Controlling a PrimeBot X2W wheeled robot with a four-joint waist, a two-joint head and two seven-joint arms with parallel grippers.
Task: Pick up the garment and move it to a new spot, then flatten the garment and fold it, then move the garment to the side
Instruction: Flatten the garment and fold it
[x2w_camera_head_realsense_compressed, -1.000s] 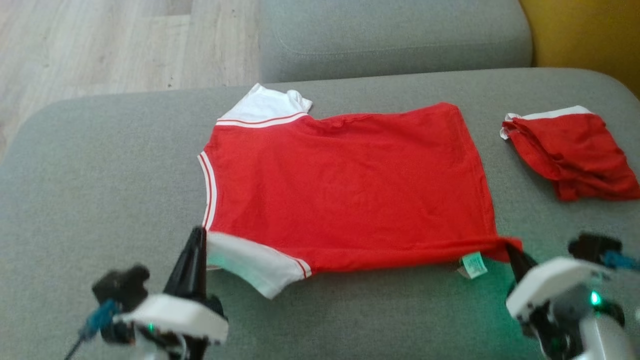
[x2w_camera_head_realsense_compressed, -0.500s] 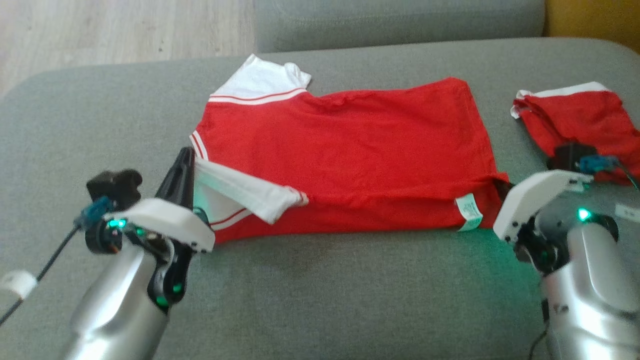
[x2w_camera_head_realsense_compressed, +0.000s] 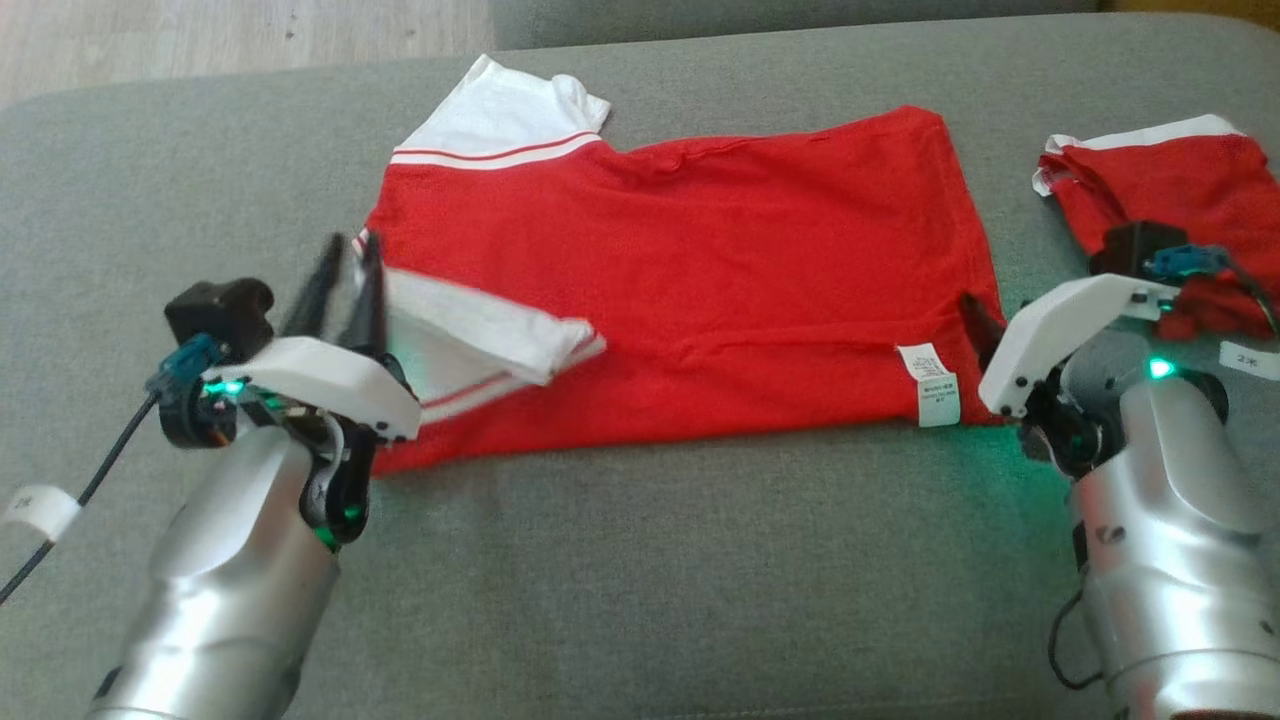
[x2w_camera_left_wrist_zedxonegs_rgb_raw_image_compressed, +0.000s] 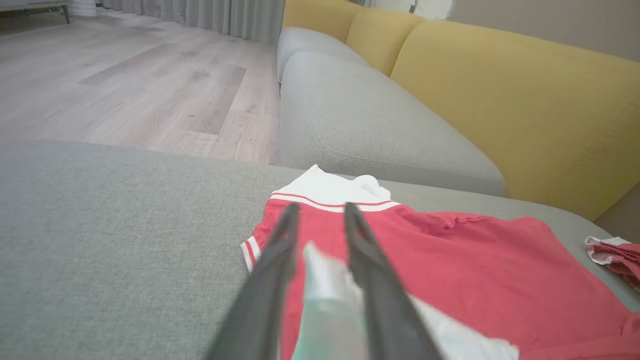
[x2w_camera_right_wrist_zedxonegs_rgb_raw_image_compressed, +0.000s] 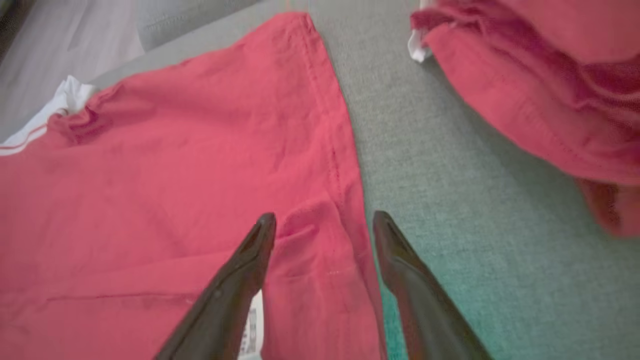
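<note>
Head view: red shirt (x2w_camera_head_realsense_compressed: 700, 270) lies spread on grey cushion (x2w_camera_head_realsense_compressed: 640, 560), near edge turned up w/ care label (x2w_camera_head_realsense_compressed: 935, 385) showing, near white sleeve (x2w_camera_head_realsense_compressed: 480, 335) lying over the red. L end effector (x2w_camera_head_realsense_compressed: 345, 265) sits at that sleeve's shoulder end, R end effector (x2w_camera_head_realsense_compressed: 978, 315) at hem corner beside label. 2nd red garment (x2w_camera_head_realsense_compressed: 1170, 175) bunched off to the right, apart. L wrist view: fingers (x2w_camera_left_wrist_zedxonegs_rgb_raw_image_compressed: 280, 260) apart, white sleeve between them. R wrist view: fingers (x2w_camera_right_wrist_zedxonegs_rgb_raw_image_compressed: 240, 280) apart, straddling hem corner, not pinching it.
</note>
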